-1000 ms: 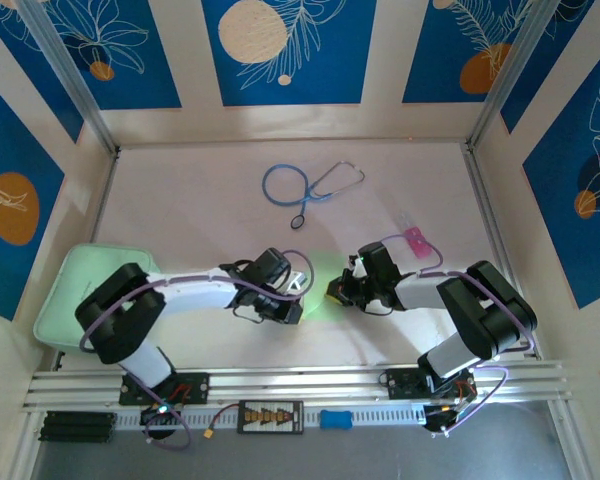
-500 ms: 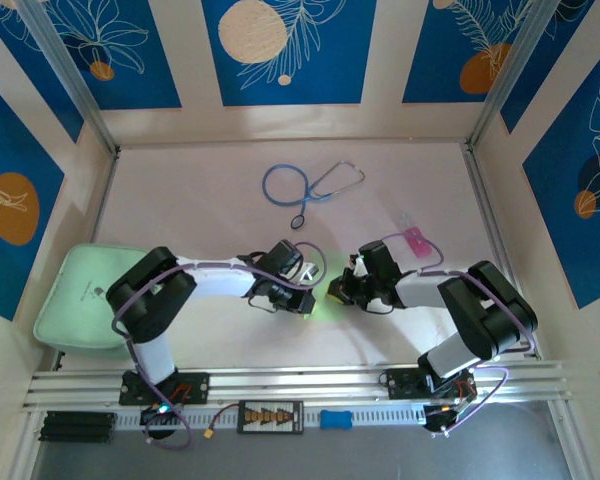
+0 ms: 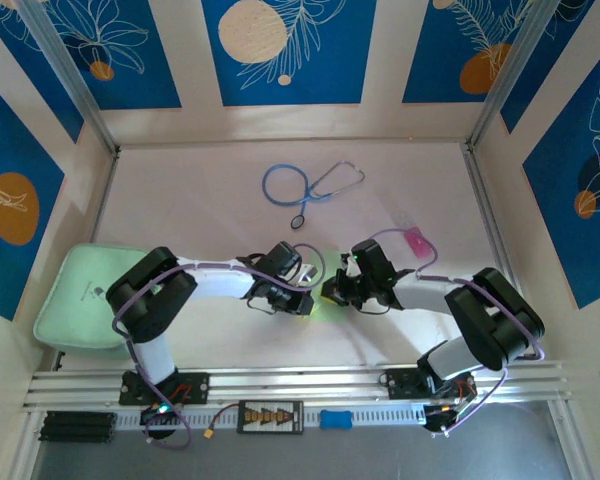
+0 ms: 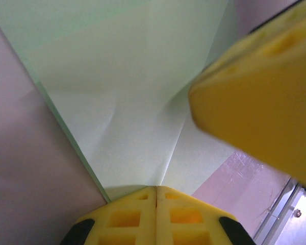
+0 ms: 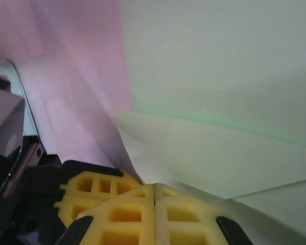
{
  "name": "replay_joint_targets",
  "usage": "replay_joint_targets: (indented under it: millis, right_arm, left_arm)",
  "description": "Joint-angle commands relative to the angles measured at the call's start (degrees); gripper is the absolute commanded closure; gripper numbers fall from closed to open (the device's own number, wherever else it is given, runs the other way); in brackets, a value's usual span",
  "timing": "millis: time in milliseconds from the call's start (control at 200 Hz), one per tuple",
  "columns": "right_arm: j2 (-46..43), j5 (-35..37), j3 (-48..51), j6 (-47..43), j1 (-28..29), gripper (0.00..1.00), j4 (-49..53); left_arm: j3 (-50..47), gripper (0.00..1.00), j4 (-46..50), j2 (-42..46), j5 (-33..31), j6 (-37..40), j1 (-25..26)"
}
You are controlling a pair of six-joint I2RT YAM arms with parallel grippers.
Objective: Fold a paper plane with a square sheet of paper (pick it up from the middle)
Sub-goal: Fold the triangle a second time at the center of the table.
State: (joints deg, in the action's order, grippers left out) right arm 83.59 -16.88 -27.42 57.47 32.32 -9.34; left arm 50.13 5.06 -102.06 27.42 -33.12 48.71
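Table (image 3: pixel 200 200) from above: left gripper (image 3: pixel 303 300) and right gripper (image 3: pixel 332 291) meet tip to tip near its middle, slightly toward the near side. Sheet of paper (image 3: pixel 318 304), pale green, lies between and under the two tips, mostly hidden by the wrists. Blue stethoscope (image 3: pixel 305 186) sits on the far side, well apart. Small pink item (image 3: pixel 417 241) lies to the right, just beyond the right forearm. Mint pad (image 3: pixel 75 295) sits at the near left edge, well apart from the paper.

Left wrist view: its yellow fingers (image 4: pixel 125 219) are pressed together with no gap at the seam, tips touching the paper's edge. One crease runs up from the seam, with a fainter one to its left. The paper lies bent on the pink surface. The right gripper's yellow finger (image 4: pixel 260 107) sits blurred at upper right, over the paper. Cannot tell if any paper is pinched.

Right wrist view: its fingers (image 5: pixel 127 214) are likewise fully closed. A folded flap rises to the fingertips and touches them, with flat paper beyond. Whether the flap is nipped in the seam, cannot tell.
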Motion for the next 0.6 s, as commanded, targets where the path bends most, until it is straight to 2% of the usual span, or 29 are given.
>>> replay_joint_targets:
  millis: [0,125,245,395,595]
  right_arm:
    - [1.3,0.3,0.5,0.5,0.7,0.94,0.4]
    - [4.2,-0.4,0.5,0.7,0.7,0.94,-1.0]
    - [4.6,1.8,0.5,1.1,0.1,0.95,0.3]
    - [3.2,3.6,1.1,1.0,-1.9,0.95,1.8]
    - [1.7,2.3,1.7,-0.6,-6.6,0.95,1.6]
  left_arm:
    - [-1.9,1.0,3.6,-0.6,-2.0,0.4,-0.6]
    - [-1.7,1.0,3.8,-0.8,-2.0,0.4,-0.6]
    - [-1.9,1.0,3.9,-0.9,-2.0,0.5,-0.7]
    - [-2.2,1.0,4.0,-1.1,-2.4,0.6,-0.7]
    - [-2.2,1.0,3.6,-1.8,-1.8,0.6,-0.8]
